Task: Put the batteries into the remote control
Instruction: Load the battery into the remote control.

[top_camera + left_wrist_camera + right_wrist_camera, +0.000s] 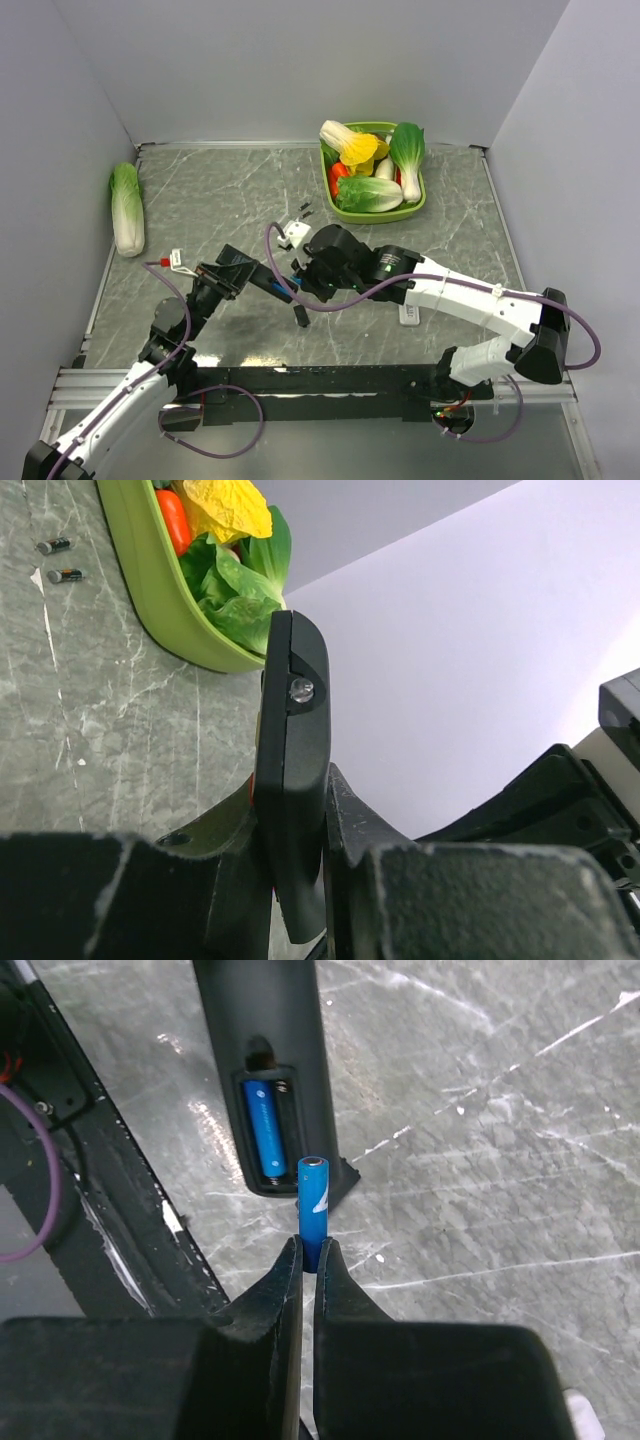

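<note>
1. Right end effector point(308, 1252): fingers pressed onto the free battery point(312, 1195), pinching its lower end. The blue cell stands straight up out of the tips, metal cap on top.
2. Right wrist view only: the remote control point(258, 1020) shows its back with the compartment open. The seated battery point(266, 1125) lies in the left slot, and a spring shows at the top of the slot beside it.
3. In the same view the free battery sits just below the compartment's near end. Cannot tell if it touches the remote control.
4. Left end effector point(295, 880): clamped on the remote control, 1 finger each side. The left wrist view sees it edge-on, with a small clear LED point(300, 690) on the far end. Neither the compartment nor the 2 batteries show here.
5. The left wrist view also catches 2 dark bits point(55, 546) on the surface point(120, 740), well apart from the end effector. Behind the remote control is the green basket point(150, 590) with leafy greens, something yellow and something red.
6. Top view: both end effectors meet mid-surface, left of centre, and the arms hide only part of the remote control. The basket is at the far edge, right of centre.
7. Top view only: a napa cabbage point(127, 208) lies by the left wall, and a small white piece point(409, 314) peeks out under the right arm.
</note>
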Motion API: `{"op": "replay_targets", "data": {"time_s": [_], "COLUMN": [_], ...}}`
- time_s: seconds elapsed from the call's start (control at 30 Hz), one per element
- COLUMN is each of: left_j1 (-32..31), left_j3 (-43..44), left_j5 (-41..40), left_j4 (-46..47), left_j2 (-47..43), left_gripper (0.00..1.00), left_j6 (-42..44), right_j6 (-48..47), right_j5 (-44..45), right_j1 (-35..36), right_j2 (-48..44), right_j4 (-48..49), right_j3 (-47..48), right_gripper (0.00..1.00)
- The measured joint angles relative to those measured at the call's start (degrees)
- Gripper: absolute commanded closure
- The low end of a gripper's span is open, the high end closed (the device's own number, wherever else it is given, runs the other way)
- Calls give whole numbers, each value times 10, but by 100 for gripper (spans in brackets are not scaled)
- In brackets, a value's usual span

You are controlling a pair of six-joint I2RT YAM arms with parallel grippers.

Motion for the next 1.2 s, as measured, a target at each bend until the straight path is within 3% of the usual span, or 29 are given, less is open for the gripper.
{"op": "replay_targets", "data": {"time_s": [0.67,1.2], "left_j1": [0,0], "left_j3": [0,0], "left_j5": [3,14], "left_j4": [42,73], "left_j2": [49,85], "left_gripper": [99,99], "left_j6": [-27,-35], "right_j6": [-28,-36], "right_j5": [-1,2], "right_j1": [12,12], "right_j2": [91,124], "right_j4": [-74,-105], "right_j3": [84,116], "right_gripper": [99,88]}}
